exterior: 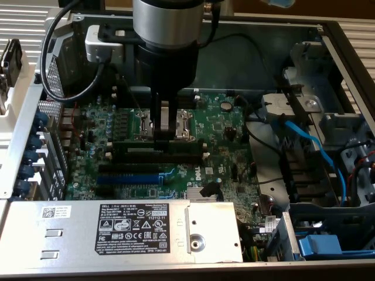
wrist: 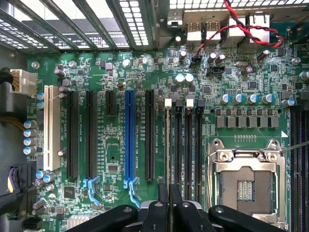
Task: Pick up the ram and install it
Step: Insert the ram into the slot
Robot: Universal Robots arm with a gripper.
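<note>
The ram (exterior: 132, 143) is a long, narrow, dark stick standing on its edge in the green motherboard's (exterior: 225, 149) memory area. A pale strip like a label runs along its side. In the wrist view the ram (wrist: 167, 145) shows as a thin line along the outermost of the black memory slots (wrist: 188, 145). This slot lies on the side toward the blue expansion slot (wrist: 129, 135). The gripper (exterior: 165, 136) stands straight above, with its fingers (wrist: 163, 193) pinched closed on the ram's top edge near mid-length. The silver processor socket (wrist: 246, 179) lies just beyond the slots.
</note>
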